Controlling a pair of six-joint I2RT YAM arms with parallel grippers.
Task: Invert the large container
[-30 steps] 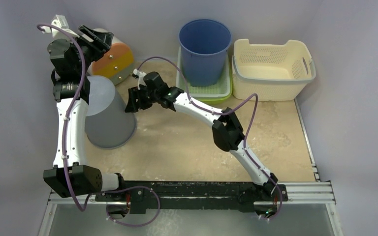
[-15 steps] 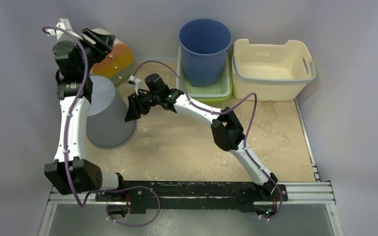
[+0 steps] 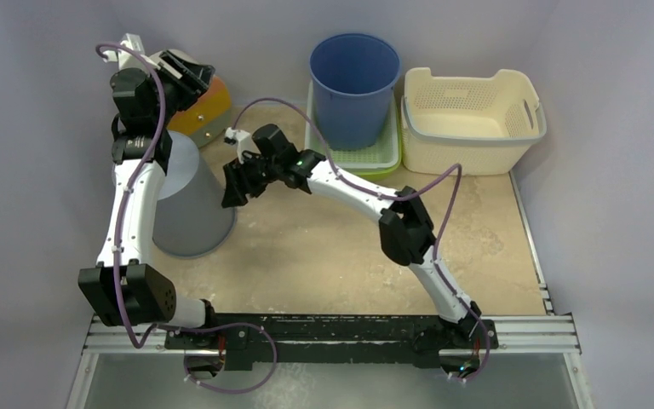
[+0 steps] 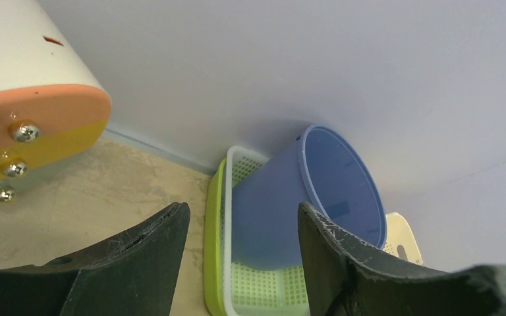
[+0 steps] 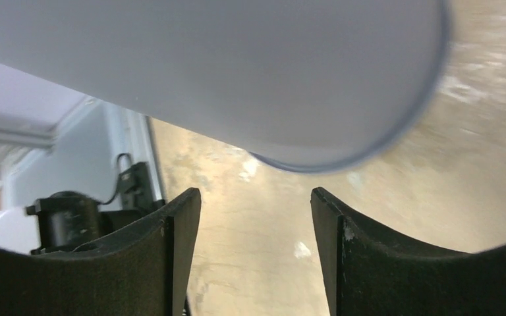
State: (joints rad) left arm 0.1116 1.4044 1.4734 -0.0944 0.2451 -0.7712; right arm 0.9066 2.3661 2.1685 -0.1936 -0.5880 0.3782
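The large container (image 3: 189, 204) is a grey bucket on the left of the table, its wide rim down and its narrow closed end up. My left arm reaches over it. My left gripper (image 3: 190, 75) is open beyond it, near the back wall, with nothing between its fingers (image 4: 242, 217). My right gripper (image 3: 231, 185) is open just right of the container's side, apart from it. In the right wrist view the grey container (image 5: 237, 66) fills the top, and bare table shows between the open fingers (image 5: 255, 204).
A blue bucket (image 3: 353, 85) stands in a green tray (image 3: 385, 158) at the back, with a cream basket (image 3: 473, 119) to its right. An orange and white object (image 3: 203, 111) lies by the left gripper. The black rail (image 3: 332, 331) runs along the near edge.
My left gripper has moved slightly to the right and down. The right gripper has shifted slightly beside the container. The container has stayed put.
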